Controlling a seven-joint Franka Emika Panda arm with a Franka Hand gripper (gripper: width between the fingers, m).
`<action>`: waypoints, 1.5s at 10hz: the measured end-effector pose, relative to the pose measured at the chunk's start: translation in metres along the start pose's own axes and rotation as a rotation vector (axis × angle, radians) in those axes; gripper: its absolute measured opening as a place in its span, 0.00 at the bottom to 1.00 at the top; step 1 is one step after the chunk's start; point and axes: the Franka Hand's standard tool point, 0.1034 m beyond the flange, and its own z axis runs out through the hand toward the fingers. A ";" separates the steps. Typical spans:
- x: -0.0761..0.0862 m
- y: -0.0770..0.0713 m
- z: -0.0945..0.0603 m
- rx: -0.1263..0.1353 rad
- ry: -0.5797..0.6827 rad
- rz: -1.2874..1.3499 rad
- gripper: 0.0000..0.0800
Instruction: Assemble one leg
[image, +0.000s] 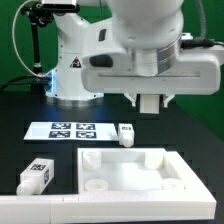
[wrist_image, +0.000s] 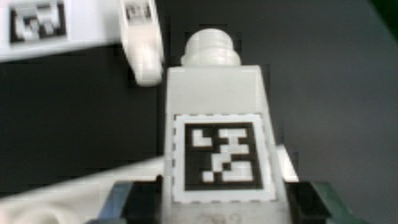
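Pincer (wrist_image: 217, 200) clamped on leg (wrist_image: 217, 105), fingers (wrist_image: 125, 200) flanking tagged end; peg tip points away from pincer

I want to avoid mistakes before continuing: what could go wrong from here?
The end effector holds the leg by one end only, so it might tilt or slip. Its peg might miss a round socket of the panel. Lowering might knock the spare leg resting near the panel.

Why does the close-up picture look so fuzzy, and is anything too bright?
Wrist view: the small white oblong plastic leg fills the frame, soft and blurry. Exterior view: the big white robot arm near the camera is out of focus; the wide flat white panel looks washed-out bright against the black table.
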 end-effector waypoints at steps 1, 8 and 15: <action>0.001 -0.002 -0.003 0.011 0.080 -0.001 0.36; 0.030 -0.022 -0.052 0.058 0.599 -0.071 0.36; 0.059 -0.027 -0.054 0.028 1.127 -0.250 0.36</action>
